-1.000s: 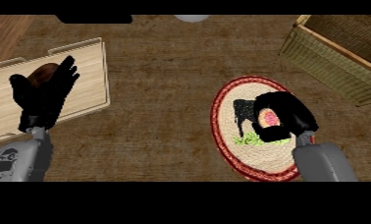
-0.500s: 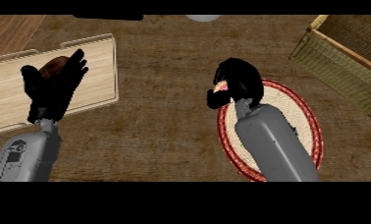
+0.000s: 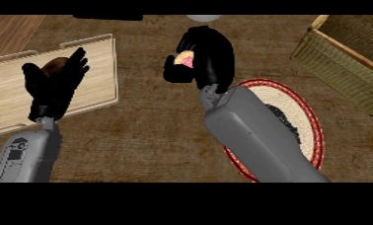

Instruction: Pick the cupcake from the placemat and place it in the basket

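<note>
My right hand (image 3: 211, 61) is curled round the cupcake (image 3: 186, 60), whose pink and tan side shows between thumb and fingers. The hand hangs above the brown counter, up and left of the round red-rimmed placemat (image 3: 310, 130). My right forearm covers much of the mat. The wicker basket (image 3: 335, 56) stands at the right edge, well to the right of the hand. My left hand (image 3: 55, 83) rests open with fingers up over the left side.
A pale wooden cutting board (image 3: 98, 78) lies at the left, with a brown rounded object (image 3: 55, 66) on it partly hidden behind my left hand. A pale round thing (image 3: 203, 17) shows at the top edge.
My right hand lifted the cupcake off the placemat and carried it up and to the left, away from the mat. The left hand stayed in place.
</note>
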Available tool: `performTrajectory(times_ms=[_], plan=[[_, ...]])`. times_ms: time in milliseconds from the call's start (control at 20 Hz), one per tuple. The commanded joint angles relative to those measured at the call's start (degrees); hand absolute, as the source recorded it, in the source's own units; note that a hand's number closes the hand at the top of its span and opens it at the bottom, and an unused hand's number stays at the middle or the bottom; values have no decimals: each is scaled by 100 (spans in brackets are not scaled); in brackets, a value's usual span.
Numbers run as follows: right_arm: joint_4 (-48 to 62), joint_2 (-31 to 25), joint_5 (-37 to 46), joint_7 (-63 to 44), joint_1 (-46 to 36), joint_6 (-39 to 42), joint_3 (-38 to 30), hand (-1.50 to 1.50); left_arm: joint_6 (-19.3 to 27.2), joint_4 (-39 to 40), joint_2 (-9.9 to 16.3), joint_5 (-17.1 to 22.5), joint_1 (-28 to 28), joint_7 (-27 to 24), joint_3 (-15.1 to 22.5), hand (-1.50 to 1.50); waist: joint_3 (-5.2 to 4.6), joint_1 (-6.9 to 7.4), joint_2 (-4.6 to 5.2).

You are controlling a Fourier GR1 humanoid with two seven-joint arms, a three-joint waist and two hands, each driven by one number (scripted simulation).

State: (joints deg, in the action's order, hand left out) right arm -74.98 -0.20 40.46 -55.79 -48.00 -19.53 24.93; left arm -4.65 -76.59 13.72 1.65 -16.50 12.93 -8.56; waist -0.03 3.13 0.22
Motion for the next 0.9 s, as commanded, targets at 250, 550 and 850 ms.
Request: performTrajectory(times_ms=[250,550,850], plan=[[67,19,1102,-1668,-1727,-435,-147,150,-106,-77,182,172,142,77,-231,0,-5,-209,-55],[416,-62,1609,-1784,-2321,340,-932,150,10,-245,66,66,451,-34,-169,0,-2,-289,-55],[1114,-379,1648,-1452,-3201,638,-1692,150,115,-68,-53,-48,323,-153,-101,0,-4,-295,-24]])
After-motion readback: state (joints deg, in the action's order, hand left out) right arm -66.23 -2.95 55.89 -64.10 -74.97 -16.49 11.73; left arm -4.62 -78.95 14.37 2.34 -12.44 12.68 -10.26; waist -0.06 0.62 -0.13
